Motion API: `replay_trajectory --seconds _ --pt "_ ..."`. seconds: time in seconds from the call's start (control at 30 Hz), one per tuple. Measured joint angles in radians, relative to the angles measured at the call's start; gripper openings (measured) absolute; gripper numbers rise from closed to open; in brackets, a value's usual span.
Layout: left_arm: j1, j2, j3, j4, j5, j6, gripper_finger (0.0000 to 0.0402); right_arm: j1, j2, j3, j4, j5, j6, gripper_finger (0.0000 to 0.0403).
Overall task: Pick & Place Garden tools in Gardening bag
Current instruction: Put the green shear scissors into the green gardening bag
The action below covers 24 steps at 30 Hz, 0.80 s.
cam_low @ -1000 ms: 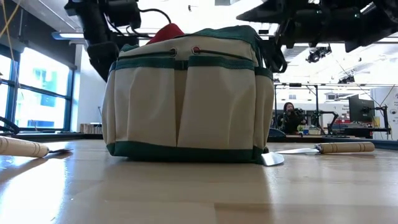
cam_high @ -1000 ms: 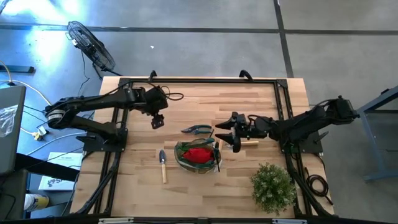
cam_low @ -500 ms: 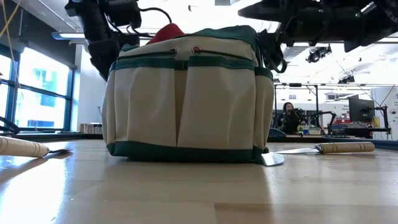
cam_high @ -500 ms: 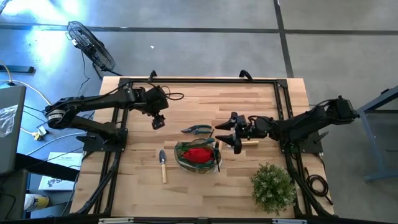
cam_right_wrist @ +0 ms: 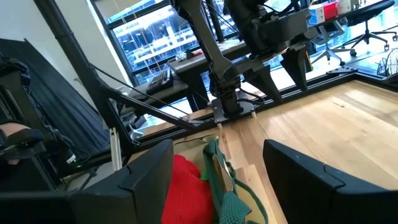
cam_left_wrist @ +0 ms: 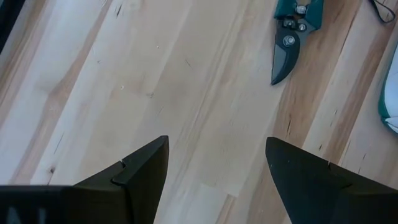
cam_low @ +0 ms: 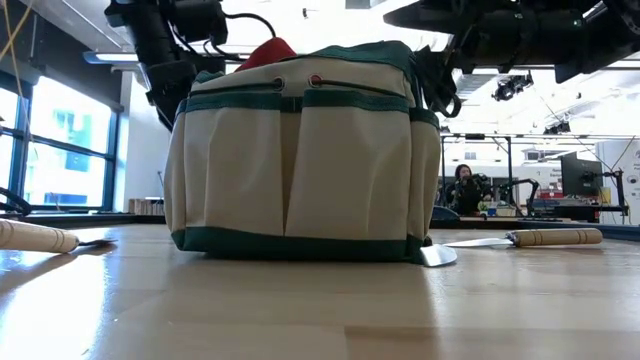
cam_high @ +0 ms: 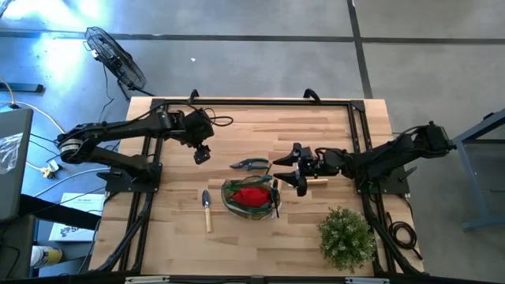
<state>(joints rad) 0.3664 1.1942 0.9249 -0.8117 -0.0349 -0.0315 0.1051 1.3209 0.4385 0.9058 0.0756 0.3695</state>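
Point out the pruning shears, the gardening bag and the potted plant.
pruning shears [cam_high: 250, 165]: high view, on the dark handles.
gardening bag [cam_low: 300, 160]: low view, on the pale front pocket panel.
potted plant [cam_high: 346, 236]: high view, on the middle of the foliage.

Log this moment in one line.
left gripper: open, over table | right gripper: open, beside gardening bag | red glove: in bag | shears, trowel: outside

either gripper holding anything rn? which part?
Nothing is held. The left gripper is open over bare table near the shears. The right gripper is open beside the bag, with only its rim and the red glove ahead.
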Motion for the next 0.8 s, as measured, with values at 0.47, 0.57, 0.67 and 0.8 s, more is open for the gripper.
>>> replay_trajectory --seconds 0.47,0.57,0.67,0.8 --pt "0.0 0.0 0.0 0.014 0.0 -0.008 0.026 0.0 0.0 0.0 0.0 0.0 0.003 0.024" --pt "0.0 0.0 0.0 0.017 -0.003 -0.007 0.026 0.0 0.0 0.0 0.0 0.0 0.003 0.024" --pt "0.0 0.0 0.0 0.037 -0.008 -0.002 0.026 0.0 0.0 0.0 0.0 0.0 0.003 0.024" --pt "0.0 0.0 0.0 0.055 -0.008 -0.019 0.026 0.0 0.0 0.0 0.0 0.0 0.003 0.024"
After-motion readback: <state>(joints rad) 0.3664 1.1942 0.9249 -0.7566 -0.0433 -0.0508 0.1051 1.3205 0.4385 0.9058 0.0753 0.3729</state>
